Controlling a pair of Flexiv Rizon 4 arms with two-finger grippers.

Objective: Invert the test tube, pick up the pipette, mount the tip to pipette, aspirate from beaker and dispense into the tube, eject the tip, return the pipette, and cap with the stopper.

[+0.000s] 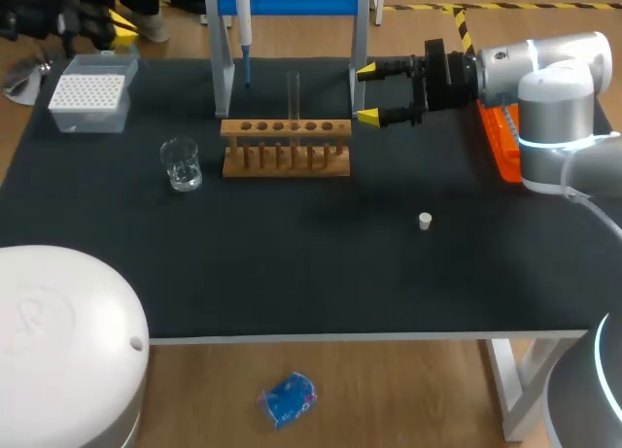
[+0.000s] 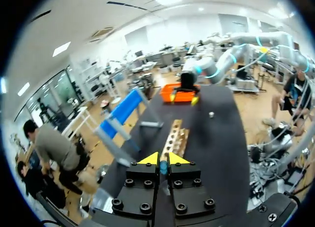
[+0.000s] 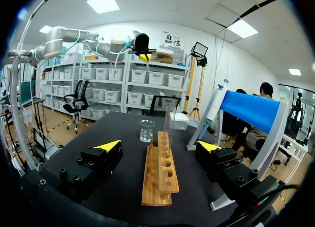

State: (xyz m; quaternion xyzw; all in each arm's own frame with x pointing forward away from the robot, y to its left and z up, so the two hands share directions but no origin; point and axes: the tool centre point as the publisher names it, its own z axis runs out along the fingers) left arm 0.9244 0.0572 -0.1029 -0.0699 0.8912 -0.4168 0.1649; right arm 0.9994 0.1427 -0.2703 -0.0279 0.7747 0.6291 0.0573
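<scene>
L end of table (image 1: 292, 263): tip box (image 1: 89, 98), near back-L corner. L gripper (image 2: 163, 160) only partly in head view, at top-L corner. Own wrist view shows it high over the table's L end, looking down the rack's length, yellow tips together w/ something small clamped. A small blue spot shows at the tips, can't tell what.

Beaker (image 1: 182, 164): upright, just L of rack, not touching it.

Pipette (image 1: 243, 25): hanging vertical on blue stand (image 1: 222, 69) at back edge, behind rack's L half.

Wooden rack (image 1: 287, 130): mid-table, lengthwise L–R. Test tube (image 1: 293, 96) stands upright in a hole just R of rack's middle. Can't tell which end is up.

R gripper (image 1: 367, 93): level w/ tube, fingers horizontal, pointing at rack's R end. Yellow tips wide apart, holding nothing, just off rack end and clear of tube.

Stopper (image 1: 425, 221): alone on mat, fwd and R of rack, well apart from it.

Orange tray (image 1: 498, 137): R edge, under R arm.
</scene>
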